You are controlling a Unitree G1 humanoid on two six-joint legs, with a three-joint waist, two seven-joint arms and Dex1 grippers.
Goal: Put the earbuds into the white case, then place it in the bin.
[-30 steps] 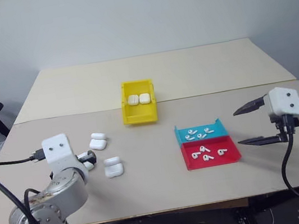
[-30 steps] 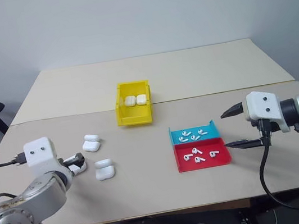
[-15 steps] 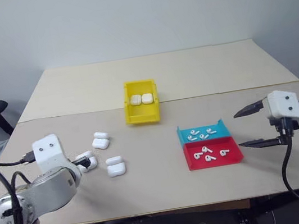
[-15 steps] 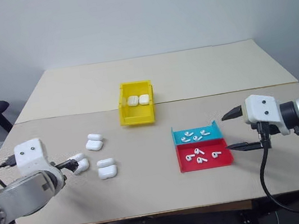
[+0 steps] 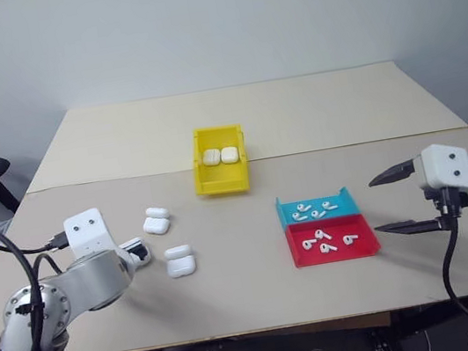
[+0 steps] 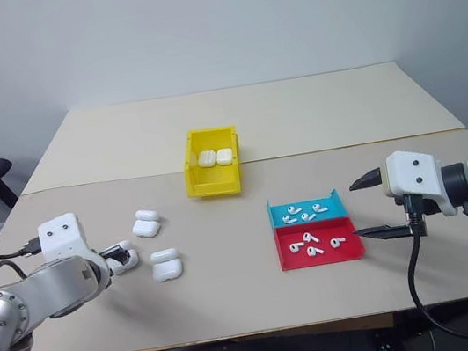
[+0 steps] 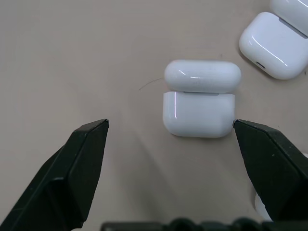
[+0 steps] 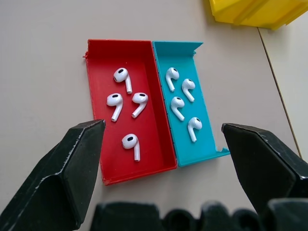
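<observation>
Left gripper (image 7: 171,126) spread wide and empty, low over the table, its fingers bracketing a white case (image 7: 199,98) with the lid hinged up; one fingertip just at the case's side, no clamp yet. Two more cases near it on the bare tabletop (image 5: 229,256), one with its lid ajar (image 5: 156,221) and one nearer the table's middle (image 5: 179,262). Right gripper (image 8: 161,144) likewise parted and holding nothing, poised just beside the trays and aimed at them. Four earbuds (image 8: 126,101) lay loose in the red tray (image 8: 161,147), four more (image 8: 182,103) in the blue tray (image 8: 204,150) touching it. Farther back, near the table's centre seam, stood the yellow bin (image 5: 221,180), with two closed cases (image 5: 219,155) side by side inside. Judged from this: two cases apparently delivered, three left on the table, eight earbuds waiting. For the current round, nothing gripped so far; probably at the approach to the open case, with picking the earbuds, seating them, shutting the lid and carrying the case to the bin all ahead.
</observation>
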